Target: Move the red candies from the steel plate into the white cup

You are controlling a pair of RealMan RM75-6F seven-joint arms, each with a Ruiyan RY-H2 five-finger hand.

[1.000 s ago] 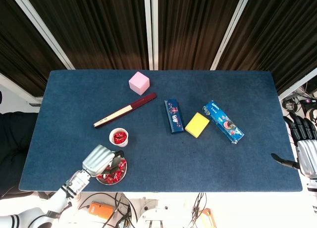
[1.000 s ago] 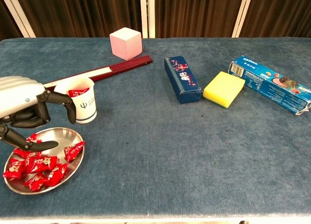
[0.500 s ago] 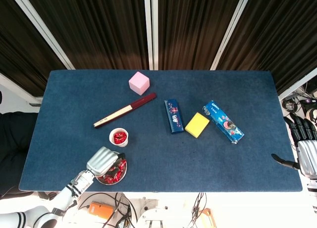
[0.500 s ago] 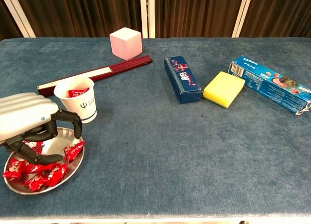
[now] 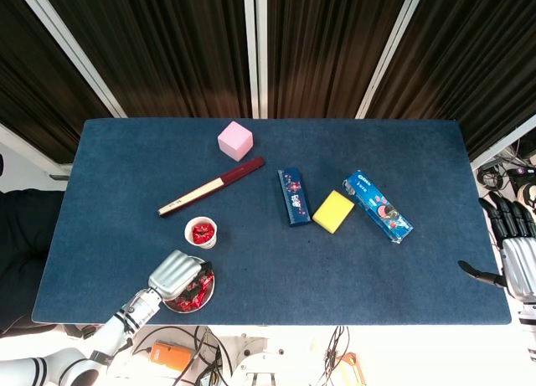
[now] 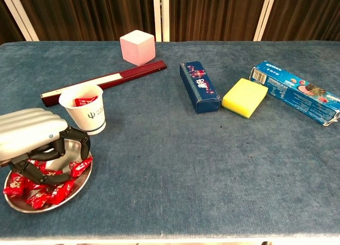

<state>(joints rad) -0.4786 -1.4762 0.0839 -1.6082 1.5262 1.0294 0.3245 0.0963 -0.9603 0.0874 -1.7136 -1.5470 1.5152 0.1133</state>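
Dark curtains hang behind the blue worktop. At its front left corner the left hand is lowered palm-down over the steel plate, its fingers curled down among the red candies; whether they actually grip one I cannot tell. Its forearm slants off the front edge. Just behind the plate stands the white cup, with red candy already inside. Off the right edge, the right hand hangs clear of the worktop, fingers spread and holding nothing. Toward the middle lie a dark red stick, a pink cube, a dark blue box, a yellow sponge and a blue biscuit packet.
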